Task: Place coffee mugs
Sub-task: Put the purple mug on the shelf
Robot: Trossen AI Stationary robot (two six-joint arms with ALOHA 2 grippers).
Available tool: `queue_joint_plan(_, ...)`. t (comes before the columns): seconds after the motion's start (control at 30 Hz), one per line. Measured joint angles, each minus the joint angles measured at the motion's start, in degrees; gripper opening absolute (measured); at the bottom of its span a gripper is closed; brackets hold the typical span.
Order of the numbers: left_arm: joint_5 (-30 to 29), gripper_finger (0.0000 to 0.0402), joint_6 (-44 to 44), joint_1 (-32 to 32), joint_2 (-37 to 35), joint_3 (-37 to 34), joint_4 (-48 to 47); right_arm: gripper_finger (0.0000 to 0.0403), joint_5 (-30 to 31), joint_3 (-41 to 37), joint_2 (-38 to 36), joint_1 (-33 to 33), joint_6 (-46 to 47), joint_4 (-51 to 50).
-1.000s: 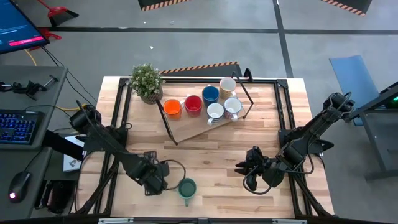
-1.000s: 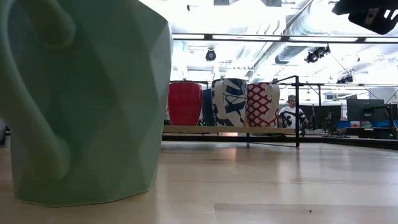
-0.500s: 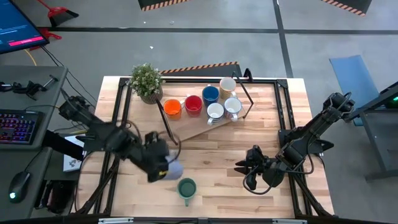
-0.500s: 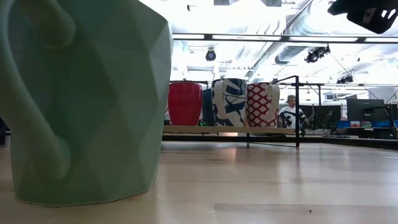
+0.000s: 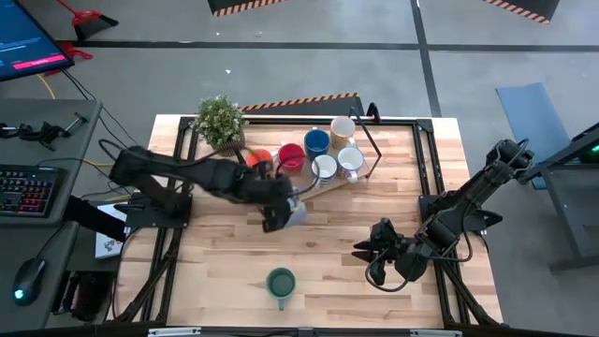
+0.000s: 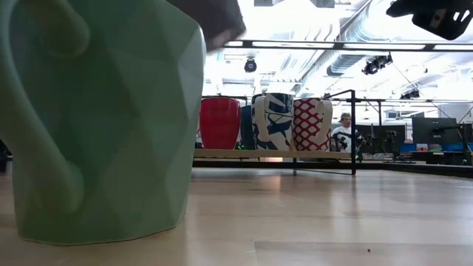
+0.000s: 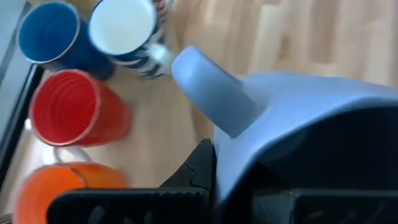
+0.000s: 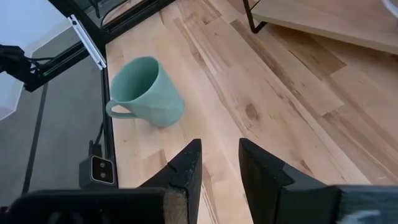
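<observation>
My left gripper [image 5: 284,213] hangs over the middle of the table, just near of the raised wooden board [image 5: 298,194], shut on a grey-blue mug [image 5: 296,214]. On the board stand the orange [image 5: 259,162], red [image 5: 290,156], bright blue [image 5: 316,141] and cream [image 5: 343,128] mugs and two white ones [image 5: 324,168] [image 5: 350,161]. The green mug [image 5: 281,282] stands upright on its base near the table's near edge. My right gripper [image 5: 363,253] is open and waits above the table's right part, touching nothing. My left gripper holds the grey-blue mug by its wall [image 7: 249,155], with one dark finger [image 7: 199,169] outside it; the mug hides the other finger. The handle [image 7: 208,93] sticks out past the fingers. The mug is lifted clear of the table.
A potted plant [image 5: 221,122] stands at the far left corner by the board. A black metal frame [image 5: 374,131] stands round the board's right end. In the right wrist view the green mug [image 8: 149,93] lies ahead of the open fingers [image 8: 193,165], with bare wood between.
My left gripper has risen from beside the green mug at the near edge and swung toward the far edge and the right, up to the board. It has carried the grey-blue mug along, lifted clear of the table. The green mug has stayed in place.
</observation>
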Motion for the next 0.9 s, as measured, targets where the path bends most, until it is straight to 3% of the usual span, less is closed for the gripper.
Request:
queue_joint_plan(0.37,0.7,0.0005,7.4,10.9,8.6,0.0,-3.0,0.0087,-0.6,0.0,0.0,0.0,0.2,0.1)
queue_joint_plan(0.73,2.4,0.0005,8.4,12.8,12.3,-0.2,-10.8,0.0087,-1.5,0.0,0.0,0.0,0.1,0.1)
queue_joint_plan(0.9,2.7,0.0005,7.9,12.8,12.3,-3.5,-11.6,0.0087,-1.6,0.0,0.0,0.0,0.1,0.1)
